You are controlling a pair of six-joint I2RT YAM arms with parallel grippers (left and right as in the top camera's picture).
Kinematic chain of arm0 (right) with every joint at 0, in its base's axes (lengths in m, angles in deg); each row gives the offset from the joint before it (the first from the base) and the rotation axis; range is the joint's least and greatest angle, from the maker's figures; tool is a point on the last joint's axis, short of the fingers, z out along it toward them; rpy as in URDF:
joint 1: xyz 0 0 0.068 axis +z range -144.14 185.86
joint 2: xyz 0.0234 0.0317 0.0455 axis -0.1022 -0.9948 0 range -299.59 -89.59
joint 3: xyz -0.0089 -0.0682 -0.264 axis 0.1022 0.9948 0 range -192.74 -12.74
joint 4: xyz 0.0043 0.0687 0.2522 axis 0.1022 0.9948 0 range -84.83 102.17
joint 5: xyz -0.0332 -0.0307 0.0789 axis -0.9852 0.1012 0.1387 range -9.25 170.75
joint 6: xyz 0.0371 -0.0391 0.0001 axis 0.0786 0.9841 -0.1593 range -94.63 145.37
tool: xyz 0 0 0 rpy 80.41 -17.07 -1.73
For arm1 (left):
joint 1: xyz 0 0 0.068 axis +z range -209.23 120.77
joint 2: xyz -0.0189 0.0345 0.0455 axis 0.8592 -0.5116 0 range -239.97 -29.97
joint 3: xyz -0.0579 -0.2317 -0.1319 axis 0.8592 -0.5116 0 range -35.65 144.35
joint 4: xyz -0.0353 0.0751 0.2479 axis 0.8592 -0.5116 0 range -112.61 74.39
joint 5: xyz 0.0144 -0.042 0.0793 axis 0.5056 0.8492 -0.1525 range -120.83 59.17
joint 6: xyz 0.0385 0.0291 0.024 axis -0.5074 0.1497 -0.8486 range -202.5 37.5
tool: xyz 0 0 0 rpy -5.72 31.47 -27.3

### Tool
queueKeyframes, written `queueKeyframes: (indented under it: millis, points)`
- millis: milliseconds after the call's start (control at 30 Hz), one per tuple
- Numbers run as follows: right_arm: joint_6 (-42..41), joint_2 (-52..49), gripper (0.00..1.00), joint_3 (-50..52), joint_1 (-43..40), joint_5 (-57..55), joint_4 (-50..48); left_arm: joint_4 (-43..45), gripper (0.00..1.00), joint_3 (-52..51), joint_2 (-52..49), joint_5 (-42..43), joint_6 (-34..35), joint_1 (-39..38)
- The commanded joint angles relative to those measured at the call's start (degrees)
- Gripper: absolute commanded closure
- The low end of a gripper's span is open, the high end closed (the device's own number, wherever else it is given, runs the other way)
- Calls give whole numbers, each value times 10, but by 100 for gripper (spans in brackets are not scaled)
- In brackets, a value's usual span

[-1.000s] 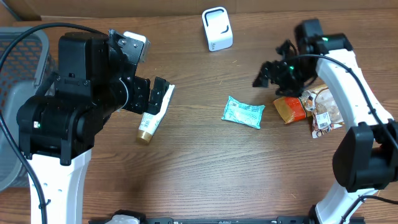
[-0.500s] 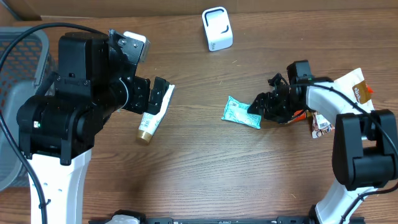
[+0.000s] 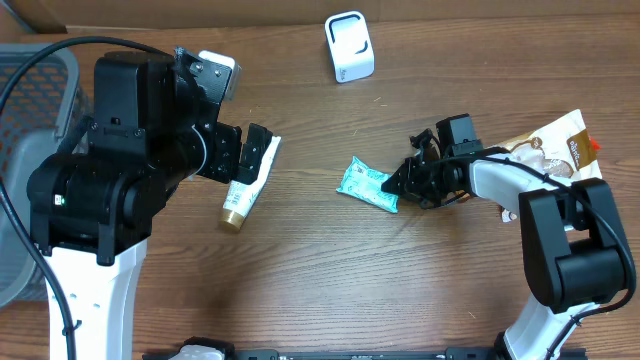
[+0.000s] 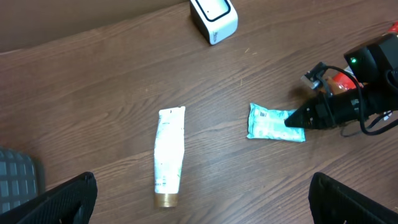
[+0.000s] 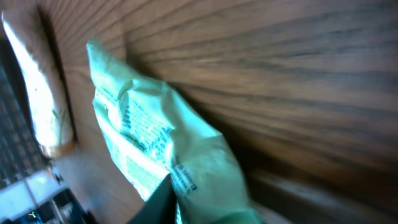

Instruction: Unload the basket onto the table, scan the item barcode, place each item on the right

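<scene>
A teal packet (image 3: 363,182) lies flat near the middle of the wooden table. My right gripper (image 3: 399,185) reaches in low from the right and is shut on its right end. In the right wrist view the crinkled teal packet (image 5: 155,143) lies across the middle of the frame, pinched against a dark finger (image 5: 158,202). The left wrist view also shows the teal packet (image 4: 272,122) with the right gripper (image 4: 297,119) at its edge. A white barcode scanner (image 3: 349,46) stands at the back. My left gripper (image 3: 243,148) hangs open above a white tube (image 3: 247,186).
A grey basket (image 3: 30,110) stands at the far left. Snack packets (image 3: 556,145) lie at the right edge behind my right arm. The white tube (image 4: 169,155) with a gold cap lies below my left gripper (image 4: 202,205), and the scanner (image 4: 213,17) is beyond it.
My right arm came down and left from the snack packets to the teal packet and its jaws closed on it. The packet slid a little left. The left arm stayed still.
</scene>
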Motion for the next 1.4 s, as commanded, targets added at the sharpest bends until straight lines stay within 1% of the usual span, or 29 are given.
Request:
queueKeyframes:
  millis: [0, 133, 233, 400, 500, 633, 800, 967, 1067, 1200, 1267, 1367]
  points:
    - [-33, -10, 96, 9, -1, -17, -2, 0, 0, -1, -3, -3, 7, 1]
    - [-32, -5, 96, 1, -3, 17, -11, 0, 0, -1, -3, -3, 7, 1]
    - [-14, 20, 96, -24, -9, 19, 14, 0, 0, -1, -3, -3, 7, 1]
    - [62, 91, 96, -103, -17, 19, 115, 0, 0, -1, -3, -3, 7, 1]
    - [132, 140, 96, -157, -16, 43, 189, 0, 0, -1, -3, -3, 7, 1]
    - [189, 207, 96, -193, -15, 54, 269, 0, 1, -1, -3, -3, 7, 1]
    - [196, 263, 96, -193, -15, 46, 315, 0, 0, -1, -3, -3, 7, 1]
    - [194, 269, 96, -193, -15, 37, 329, 0, 0, -1, -3, -3, 7, 1]
    - [146, 268, 96, -194, -4, -80, 305, 0, 0, -1, -3, -3, 7, 1]
    - [133, 247, 96, -240, 30, -234, 289, 0, 0, -1, -3, -3, 7, 1]
    - [134, 219, 96, -290, 63, -351, 288, 0, 0, -1, -3, -3, 7, 1]
    - [167, 164, 96, -352, 121, -574, 253, 0, 0, -1, -3, -3, 7, 1]
